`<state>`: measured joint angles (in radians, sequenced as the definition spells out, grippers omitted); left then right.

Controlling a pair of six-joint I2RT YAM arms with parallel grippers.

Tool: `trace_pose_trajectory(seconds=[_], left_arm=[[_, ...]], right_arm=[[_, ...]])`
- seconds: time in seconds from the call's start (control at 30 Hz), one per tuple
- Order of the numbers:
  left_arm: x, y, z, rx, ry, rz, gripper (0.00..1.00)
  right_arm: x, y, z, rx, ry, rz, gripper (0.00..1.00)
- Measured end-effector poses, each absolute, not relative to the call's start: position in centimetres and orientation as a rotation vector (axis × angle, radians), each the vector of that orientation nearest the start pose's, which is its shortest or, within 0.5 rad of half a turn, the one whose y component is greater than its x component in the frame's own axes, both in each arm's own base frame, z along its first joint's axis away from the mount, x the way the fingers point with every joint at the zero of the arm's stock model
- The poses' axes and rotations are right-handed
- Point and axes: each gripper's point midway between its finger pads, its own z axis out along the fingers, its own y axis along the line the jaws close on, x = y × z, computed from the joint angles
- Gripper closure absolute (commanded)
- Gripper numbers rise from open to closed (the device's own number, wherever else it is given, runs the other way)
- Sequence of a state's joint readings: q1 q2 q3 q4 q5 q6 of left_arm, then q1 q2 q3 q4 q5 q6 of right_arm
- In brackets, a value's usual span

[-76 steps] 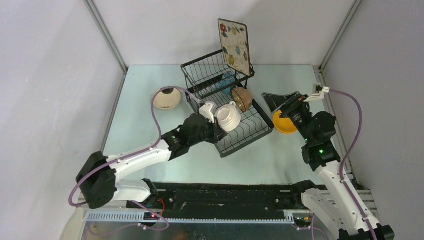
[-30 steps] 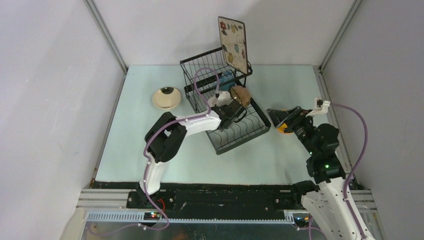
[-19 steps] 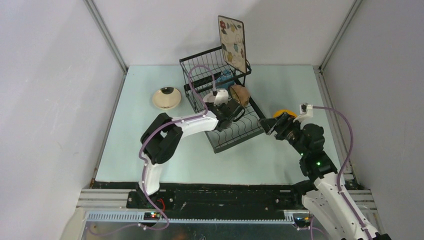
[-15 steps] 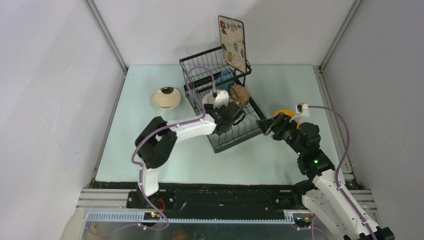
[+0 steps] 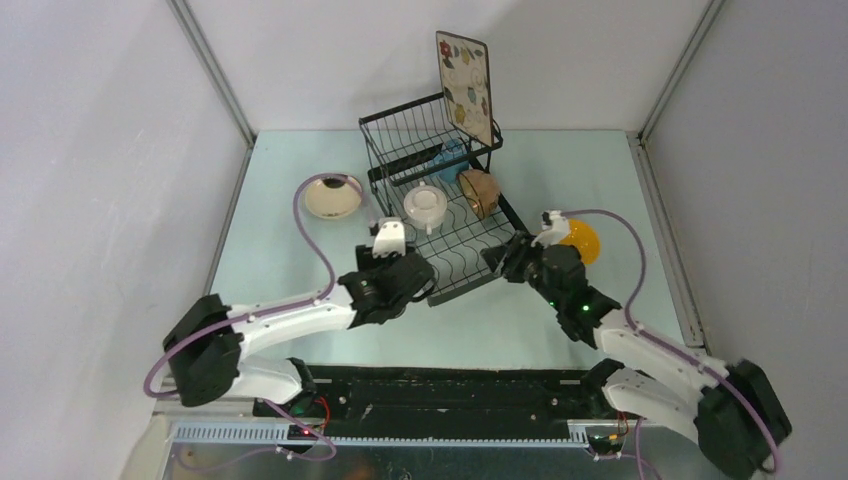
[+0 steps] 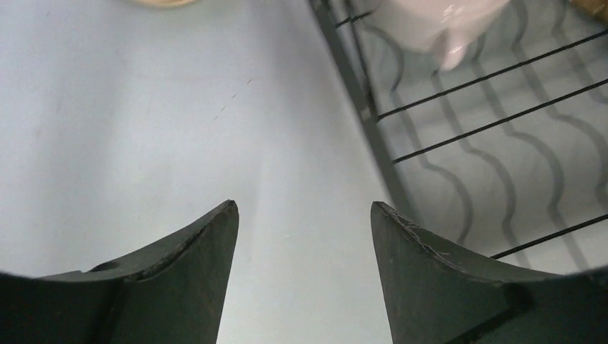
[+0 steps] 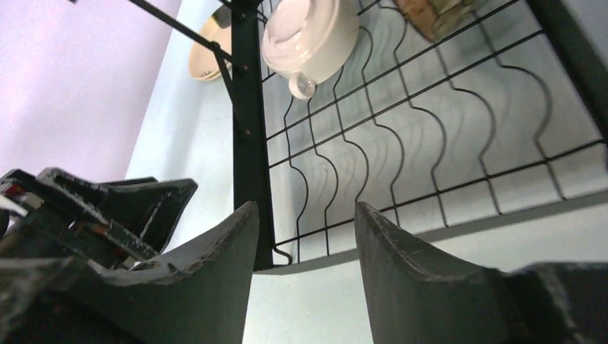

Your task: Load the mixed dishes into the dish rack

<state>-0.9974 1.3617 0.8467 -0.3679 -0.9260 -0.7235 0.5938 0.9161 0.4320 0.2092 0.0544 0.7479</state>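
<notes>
My count: white cup (image 5: 425, 205), brown bowl (image 5: 480, 193), blue mug (image 5: 452, 160), square plate (image 5: 467, 88) in dish rack (image 5: 468, 258). Yellow bowl (image 5: 580, 240) right of rack, cream dish (image 5: 333, 197) left of rack: not loaded. Left gripper (image 6: 301, 208), right gripper (image 7: 305, 208): jaws apart, empty.

We see a black wire dish rack (image 5: 420, 150), its lower tray crossed by wavy black wires, on a pale mint-green table (image 5: 290, 260). The square plate (image 5: 468, 88) is cream with a dark border and scattered multicoloured flowers (too small for us to name each hue). In the rack we find a plain white two-handled cup (image 5: 425, 205), a mottled brown bowl (image 5: 482, 192) and a blue mug (image 5: 452, 160). The bowl (image 5: 580, 240) on the table is bright yellow, and the round dish (image 5: 333, 197) is cream with a brownish rim. The arms are white with black joints and purple cables. The left gripper (image 6: 301, 208) and the right gripper (image 7: 305, 208) both have dark charcoal fingers.
</notes>
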Motion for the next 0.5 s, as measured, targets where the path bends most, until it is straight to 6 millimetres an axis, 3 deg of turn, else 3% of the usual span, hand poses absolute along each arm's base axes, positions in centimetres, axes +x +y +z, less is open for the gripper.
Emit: trace_pose_trajectory(seconds=[0.03,0.1,0.13,0.27,0.37,0.5], left_arm=[[26.8,-18.4,12.2,-0.090,2.057,0.120,0.27],[26.1,-16.8,11.1,-0.108,2.071,0.128,0.27],[25.9,-15.8,10.4,-0.127,2.082,0.124,0.28],[26.0,-11.8,8.8,-0.276,2.098,0.096,0.29],[25.6,-9.0,8.1,-0.381,2.083,0.076,0.30],[25.2,-7.9,8.8,-0.441,2.046,0.007,0.30]], right_arm=[[27.1,21.1,16.1,0.179,1.931,0.867,0.51],[27.6,22.8,14.8,0.145,1.946,0.852,0.63],[27.8,23.5,14.1,0.133,1.959,0.842,0.75],[29.6,26.7,11.5,0.127,2.014,0.826,0.95],[31.8,28.6,10.7,0.199,2.022,0.842,1.00],[34.4,30.2,10.0,0.344,2.000,0.839,1.00]])
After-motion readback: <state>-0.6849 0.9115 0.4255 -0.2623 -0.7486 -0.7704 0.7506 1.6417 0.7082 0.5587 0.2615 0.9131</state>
